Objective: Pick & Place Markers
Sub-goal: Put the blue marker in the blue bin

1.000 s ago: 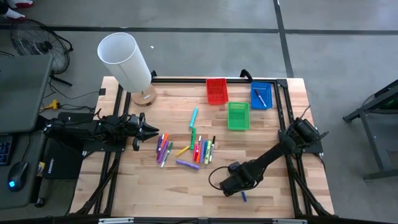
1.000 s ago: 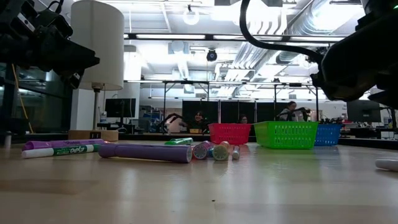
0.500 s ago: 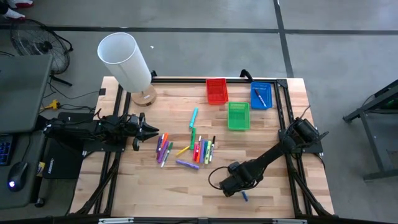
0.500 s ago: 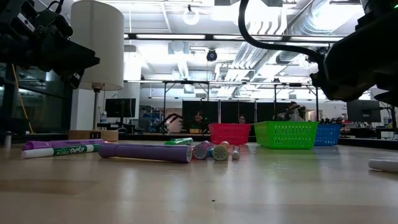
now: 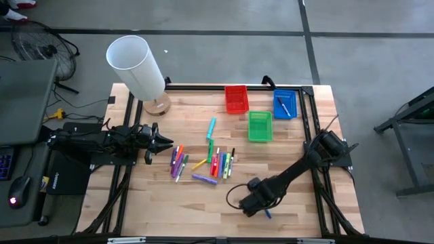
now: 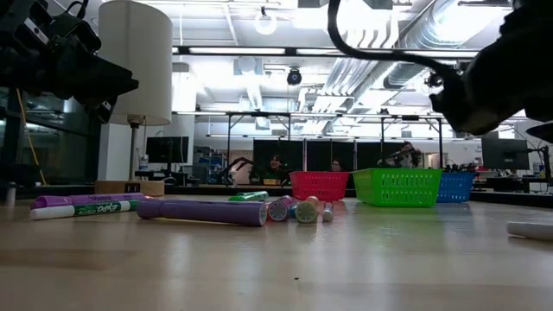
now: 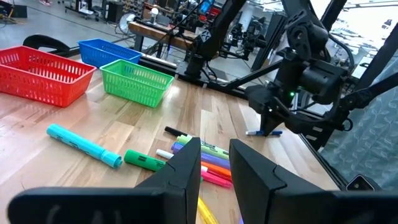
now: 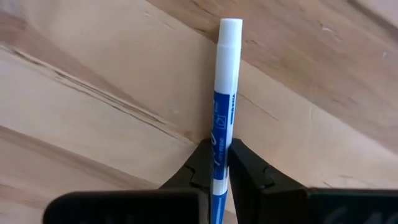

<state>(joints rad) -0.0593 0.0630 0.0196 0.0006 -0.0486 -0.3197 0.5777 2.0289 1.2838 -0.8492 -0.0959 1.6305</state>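
Markers (image 5: 203,161) lie scattered mid-desk (image 5: 190,203) — purple, green, orange, teal — while one blue marker (image 8: 222,109) with a white cap is pinched between the right gripper (image 8: 216,163) fingers near the desk's front right, its far end still against the wood. Another blue pen lies in the blue tray (image 5: 285,104), beside the green tray (image 5: 260,126) and red tray (image 5: 236,99). At the desk's left edge the left gripper (image 7: 214,163) hovers, fingers slightly parted, holding nothing.

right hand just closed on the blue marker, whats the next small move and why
Probably a short straight lift. The right hand is shut on the blue marker, which seems to lie on the table at its front edge; raising it first avoids dragging before carrying it toward the blue tray.
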